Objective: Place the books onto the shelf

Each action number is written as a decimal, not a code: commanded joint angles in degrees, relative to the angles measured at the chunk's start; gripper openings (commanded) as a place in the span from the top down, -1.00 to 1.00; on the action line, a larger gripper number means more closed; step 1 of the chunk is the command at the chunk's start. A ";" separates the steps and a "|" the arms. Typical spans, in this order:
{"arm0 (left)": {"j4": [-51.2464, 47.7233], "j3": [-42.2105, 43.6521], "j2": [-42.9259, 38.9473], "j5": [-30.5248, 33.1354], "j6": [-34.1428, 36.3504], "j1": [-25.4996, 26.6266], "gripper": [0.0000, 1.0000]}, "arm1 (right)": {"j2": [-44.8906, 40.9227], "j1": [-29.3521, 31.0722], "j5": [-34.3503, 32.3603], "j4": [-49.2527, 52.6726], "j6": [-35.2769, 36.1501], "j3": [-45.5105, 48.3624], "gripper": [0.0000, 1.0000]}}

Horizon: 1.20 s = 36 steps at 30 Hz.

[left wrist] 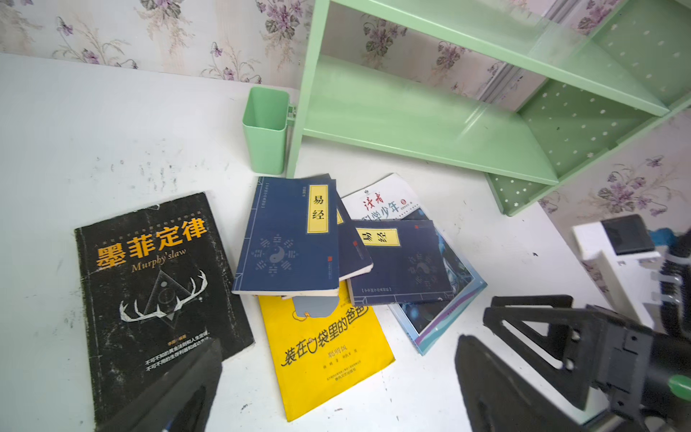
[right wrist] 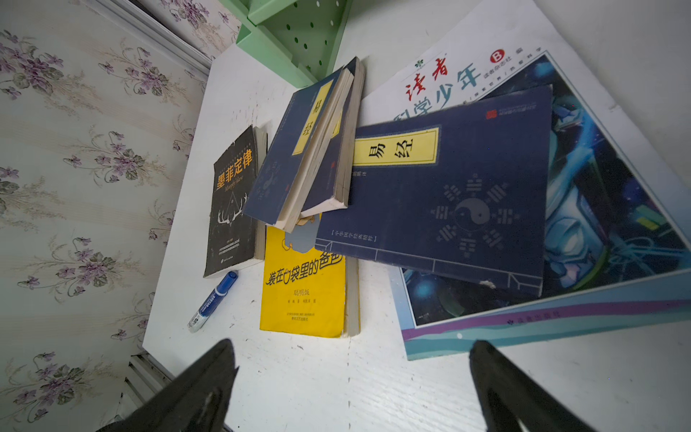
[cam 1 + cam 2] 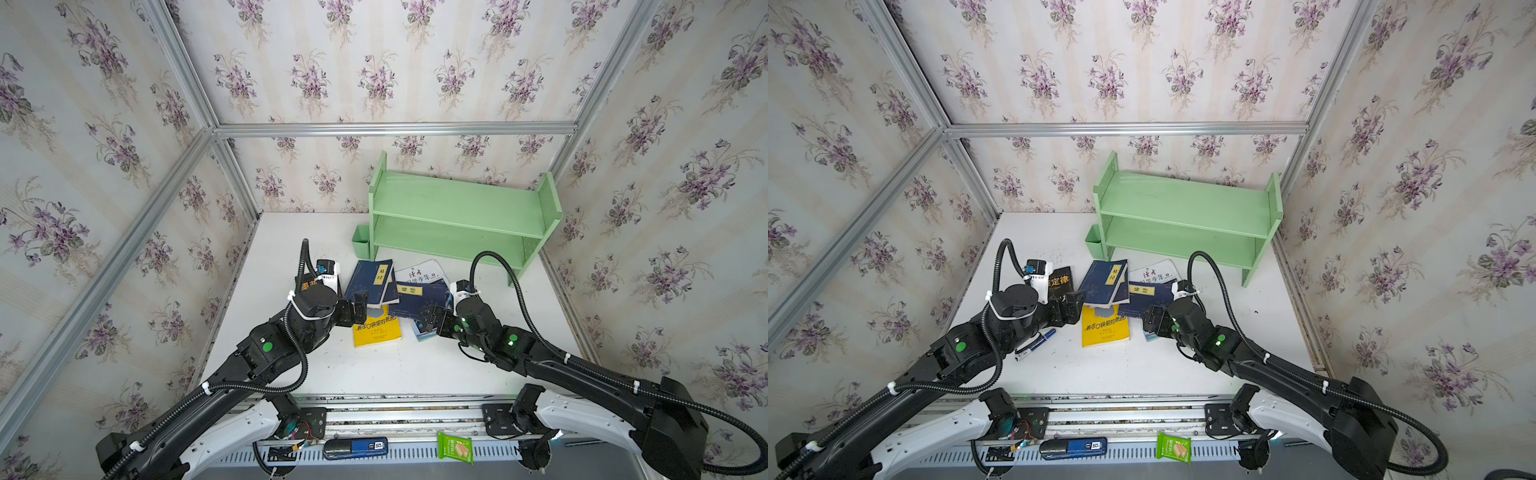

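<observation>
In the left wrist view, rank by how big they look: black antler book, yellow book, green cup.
1. black antler book, nearest the camera
2. yellow book, partly covered by a navy book
3. green cup, also farthest off

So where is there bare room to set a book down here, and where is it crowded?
Both tiers of the shelf are bare. On the table, free: the wide strip between the yellow book and the near rail, and the far-left corner beyond the black book. Crowded: the overlapping books mid-table, left gripper and right gripper open close by.
</observation>
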<state>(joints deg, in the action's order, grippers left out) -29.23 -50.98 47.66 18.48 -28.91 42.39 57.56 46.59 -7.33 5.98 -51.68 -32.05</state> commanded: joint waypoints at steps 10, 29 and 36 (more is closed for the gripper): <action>5.86 -2.92 5.06 -24.64 1.54 -24.50 -0.99 | 1.12 -0.40 -4.74 0.28 2.51 -2.28 -0.99; 11.50 -1.81 32.18 -57.79 -5.46 -41.97 -0.99 | 10.29 -2.03 7.33 -10.01 4.79 -3.34 -0.93; 11.95 -1.41 34.48 -57.64 -5.42 -41.97 -0.99 | 15.13 -2.12 6.59 -11.70 7.41 -6.70 -0.91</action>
<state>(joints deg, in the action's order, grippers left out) -18.83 -52.42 81.58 -37.87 -34.22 0.47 71.18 44.51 -0.71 -2.17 -46.44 -36.53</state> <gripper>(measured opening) 0.993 0.964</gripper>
